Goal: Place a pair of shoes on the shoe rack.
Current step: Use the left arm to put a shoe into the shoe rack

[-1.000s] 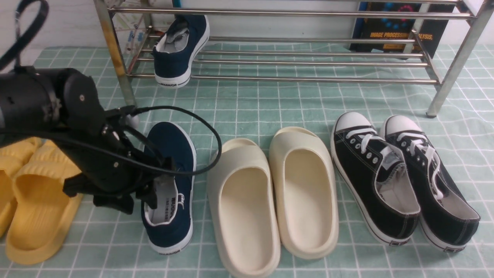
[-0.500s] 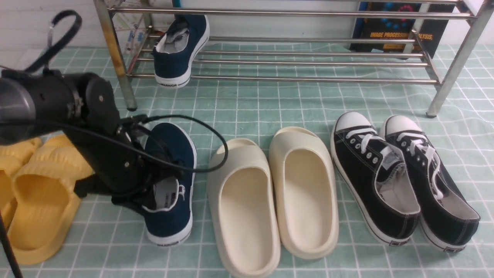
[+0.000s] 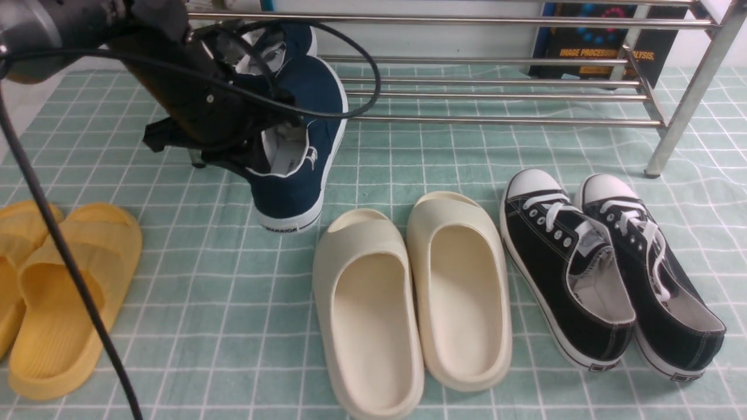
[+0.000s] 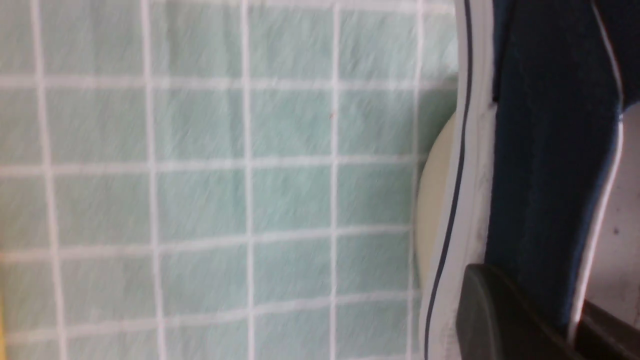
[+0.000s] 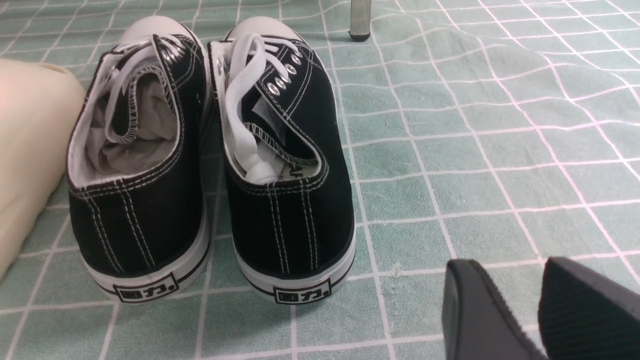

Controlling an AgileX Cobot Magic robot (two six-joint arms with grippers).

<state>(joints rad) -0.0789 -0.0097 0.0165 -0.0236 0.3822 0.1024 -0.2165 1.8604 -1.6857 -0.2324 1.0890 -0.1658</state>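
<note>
**A:** Front view, big to small?
**B:** Green checked floor cloth (image 3: pixel 408 163), with the shoe rack (image 3: pixel 496 121) at its far edge. A navy slip-on (image 3: pixel 300 38) sits on the rack's left end, half hidden by the left arm (image 3: pixel 175 87).
**A:** Its mate?
**B:** The second navy slip-on (image 3: pixel 303 175) is held before the rack's left end, toe tilted up. White sole, "WARRIOR" on the heel. Left claw (image 3: pixel 259 153) clenched on its side wall.
**A:** Wrist views?
**B:** Only the left wrist view shows the wall pinched between the fingers (image 4: pixel 495 310). Only the right wrist view shows the right claw (image 5: pixel 510 265), empty, near the black sneakers (image 5: pixel 210 165). It is part open.
</note>
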